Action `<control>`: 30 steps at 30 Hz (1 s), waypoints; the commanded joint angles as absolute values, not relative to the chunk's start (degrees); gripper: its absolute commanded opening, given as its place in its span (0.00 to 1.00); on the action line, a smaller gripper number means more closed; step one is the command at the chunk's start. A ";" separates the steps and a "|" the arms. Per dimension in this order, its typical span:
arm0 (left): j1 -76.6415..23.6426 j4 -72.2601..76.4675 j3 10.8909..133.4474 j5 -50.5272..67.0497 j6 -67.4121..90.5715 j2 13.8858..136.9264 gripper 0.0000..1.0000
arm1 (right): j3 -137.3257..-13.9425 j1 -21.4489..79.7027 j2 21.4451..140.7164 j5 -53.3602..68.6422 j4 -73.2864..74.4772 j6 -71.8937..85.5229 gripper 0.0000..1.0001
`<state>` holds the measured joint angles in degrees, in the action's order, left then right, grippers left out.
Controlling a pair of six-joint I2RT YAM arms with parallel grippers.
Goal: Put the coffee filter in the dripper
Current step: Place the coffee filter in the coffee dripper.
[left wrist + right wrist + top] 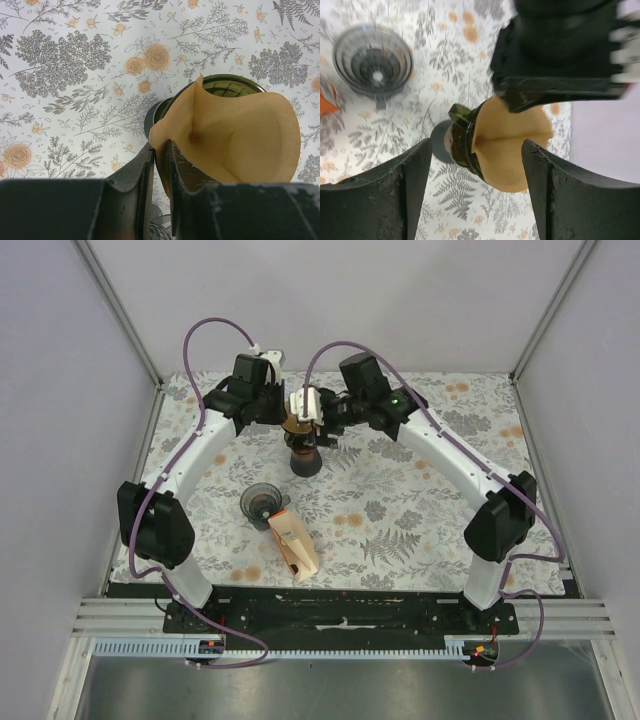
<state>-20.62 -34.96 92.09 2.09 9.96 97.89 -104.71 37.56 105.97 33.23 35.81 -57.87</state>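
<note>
Left fingers (131,186) pinch the coffee filter (235,135) by its edge over the dripper (231,83).

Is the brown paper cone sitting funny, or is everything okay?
Yes. The paper filter is not down inside the dark dripper. It sticks out crooked past the rim, its edge pinched in the left gripper.

I see the table (420,520) under a floral cloth, grey ferns and orange blooms. At far centre a dark round base (306,464) stands on it. Nearer, left of centre, sits a clear glass cone (262,502), and just beside it on the near side a tan pack (293,543) lies flat.
</note>
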 commanded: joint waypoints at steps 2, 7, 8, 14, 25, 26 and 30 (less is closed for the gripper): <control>-20.48 -34.81 92.55 2.90 8.00 97.12 0.22 | -112.14 32.80 101.86 47.54 32.26 -41.42 0.84; -20.48 -34.10 92.02 4.39 7.56 96.86 0.22 | -124.68 29.36 112.56 39.30 30.75 -25.16 0.94; -20.48 -33.75 91.76 4.57 7.47 96.77 0.22 | -126.89 28.83 115.20 38.77 31.11 -22.61 0.95; -20.48 -33.66 91.32 6.15 7.12 96.68 0.22 | -133.15 27.86 124.79 38.05 30.85 -16.79 0.95; -20.57 -33.57 91.41 6.86 6.68 97.03 0.22 | -133.60 27.86 130.08 44.12 27.69 -12.83 0.71; -20.57 -33.66 91.41 6.94 6.59 96.94 0.22 | -132.90 27.95 130.17 44.30 27.77 -13.18 0.65; -20.57 -33.57 91.76 6.86 6.50 96.86 0.22 | -129.91 27.86 129.20 46.58 27.60 -14.85 0.47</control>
<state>-20.60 -34.59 91.48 5.23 8.43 97.86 -130.98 27.64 131.07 42.98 29.56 -14.41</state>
